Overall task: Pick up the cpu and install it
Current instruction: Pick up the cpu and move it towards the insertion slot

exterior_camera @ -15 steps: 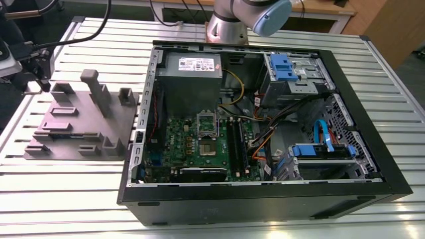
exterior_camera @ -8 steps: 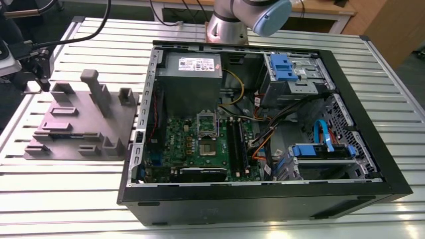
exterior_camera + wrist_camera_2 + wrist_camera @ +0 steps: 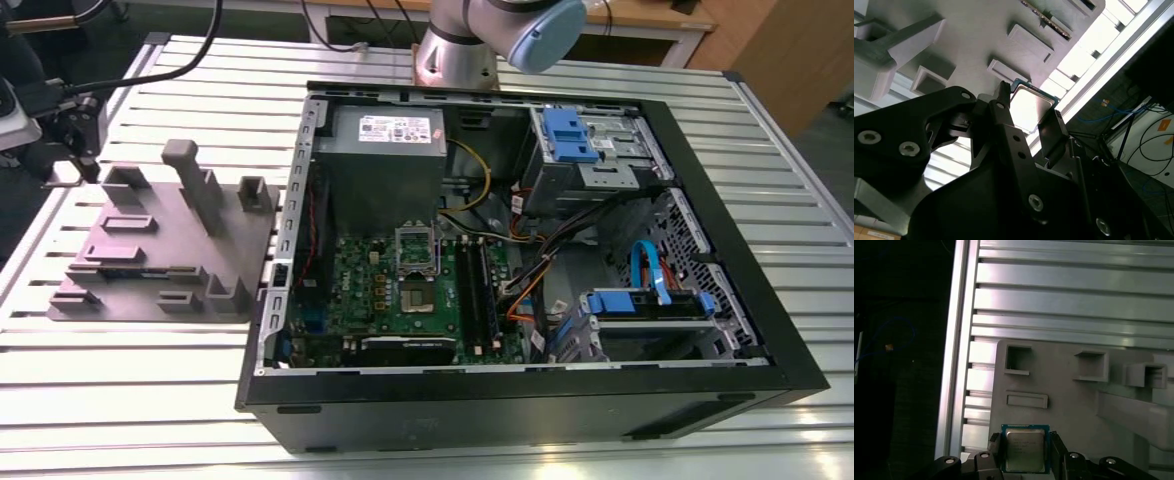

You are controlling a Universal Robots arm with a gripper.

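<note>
In both wrist views, our gripper (image 3: 1025, 441) has its black fingers (image 3: 995, 444) closed against two opposite edges of the cpu (image 3: 1025, 454), silvery top showing. The chip hangs well above the grey moulded plate (image 3: 1074, 390). The chip is near the plate's corner, close to the edge of the slatted table (image 3: 1064, 300). Well apart, toward the exterior view's right, the open computer case (image 3: 534, 405) holds the green motherboard (image 3: 380, 295) with its silver-framed socket (image 3: 419, 262).
</note>
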